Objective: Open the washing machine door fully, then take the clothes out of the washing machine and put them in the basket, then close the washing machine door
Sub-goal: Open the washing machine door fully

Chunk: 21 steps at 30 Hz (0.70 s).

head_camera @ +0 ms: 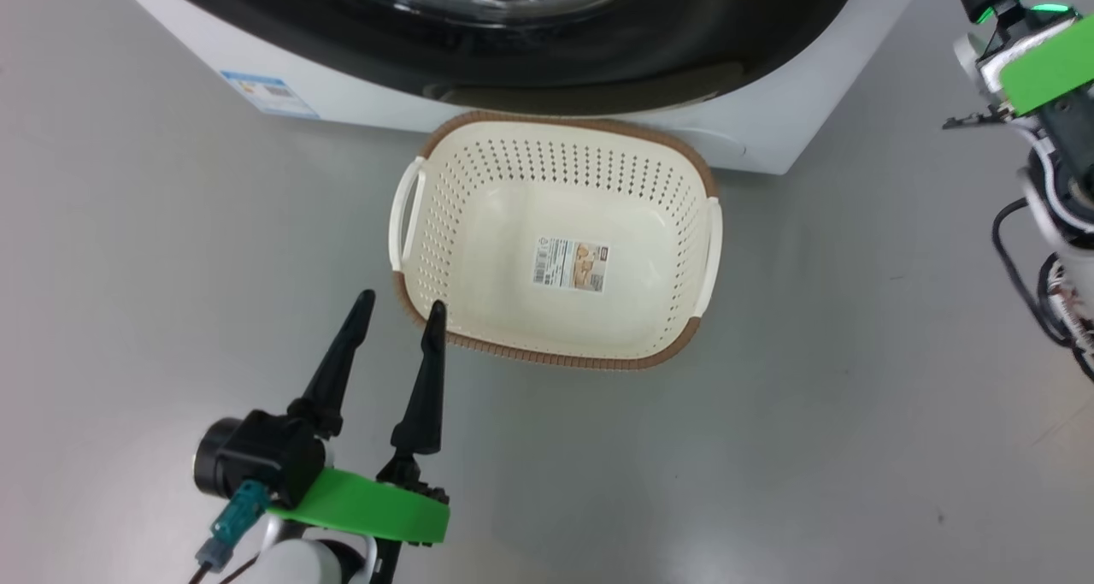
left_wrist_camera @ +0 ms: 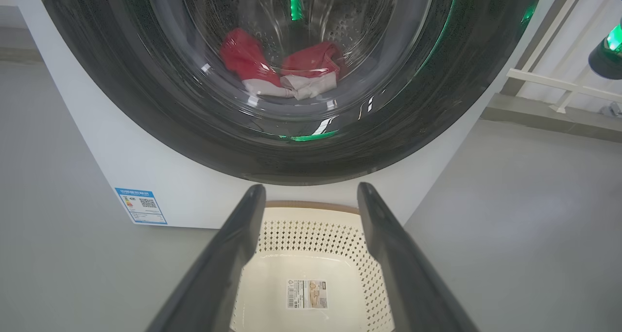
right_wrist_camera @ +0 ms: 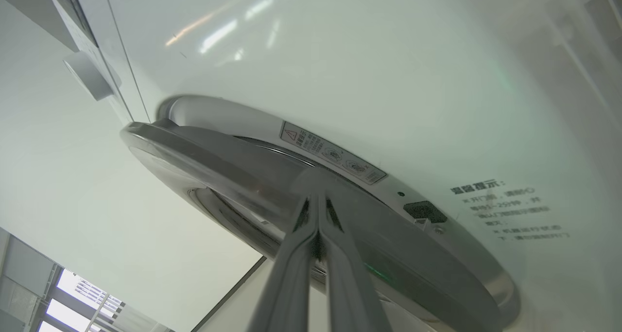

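Left fingers point(head_camera: 425, 387) wide apart, empty; right fingers point(right_wrist_camera: 290, 273) closed at door point(right_wrist_camera: 218, 162).

My view: the washing machine door point(left_wrist_camera: 146, 103) covers the drum mouth, ajar only at one edge, so the clothes point(left_wrist_camera: 243, 55) are walled off behind glass. The basket point(head_camera: 555, 359) sits open-topped right against the front of the washing machine point(head_camera: 359, 97), with bare floor point(head_camera: 171, 268) on either side.

Before me, the smooth grey floor point(head_camera: 769, 439) carries the big white boxy washing machine point(head_camera: 359, 97) and, just in front of it, the small cream perforated plastic basket point(head_camera: 555, 161) with a brown rim.
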Tool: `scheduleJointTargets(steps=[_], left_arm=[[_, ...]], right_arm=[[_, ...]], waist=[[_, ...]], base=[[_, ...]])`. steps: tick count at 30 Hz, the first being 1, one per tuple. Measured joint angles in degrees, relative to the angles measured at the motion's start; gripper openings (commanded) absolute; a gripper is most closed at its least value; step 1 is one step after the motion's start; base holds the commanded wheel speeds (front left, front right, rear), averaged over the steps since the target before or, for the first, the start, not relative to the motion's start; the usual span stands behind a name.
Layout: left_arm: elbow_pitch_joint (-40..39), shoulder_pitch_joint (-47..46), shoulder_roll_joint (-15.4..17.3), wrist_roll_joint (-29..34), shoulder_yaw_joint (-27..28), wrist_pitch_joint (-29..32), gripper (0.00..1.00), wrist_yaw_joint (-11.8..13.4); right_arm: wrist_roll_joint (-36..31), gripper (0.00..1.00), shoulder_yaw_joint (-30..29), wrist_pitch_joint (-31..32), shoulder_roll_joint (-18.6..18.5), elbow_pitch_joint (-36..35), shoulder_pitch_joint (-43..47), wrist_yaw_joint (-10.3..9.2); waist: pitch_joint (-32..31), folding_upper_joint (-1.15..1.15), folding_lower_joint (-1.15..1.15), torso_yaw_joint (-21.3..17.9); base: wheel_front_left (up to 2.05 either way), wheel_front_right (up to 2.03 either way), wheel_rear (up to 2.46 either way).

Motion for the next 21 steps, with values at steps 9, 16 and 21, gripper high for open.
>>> scheduleJointTargets(steps=[9, 16, 21], left_arm=[[0.2, -2.6, -0.1, -1.1, -1.7, -0.2, 1.00, 0.0], [0.2, -3.4, -0.1, -2.0, -2.2, -0.2, 1.00, 0.2], [0.3, -3.4, -0.2, -2.3, -2.2, -0.2, 1.00, 0.5]], right_arm=[[8.8, 0.00, -0.2, 10.3, -1.6, 2.7, -5.5, 0.00], [10.1, 0.00, -0.8, 14.8, -2.0, 4.6, -7.8, 0.00], [10.1, 0.00, -0.6, 16.8, -1.8, 4.9, -7.7, 0.00]], waist=[[3.8, 0.00, 0.00, 1.3], [5.1, 0.00, 0.00, 2.1], [4.8, 0.00, 0.00, 2.1]], base=[[0.00, 0.00, 0.00], [0.00, 0.00, 0.00], [0.00, 0.00, 0.00]])
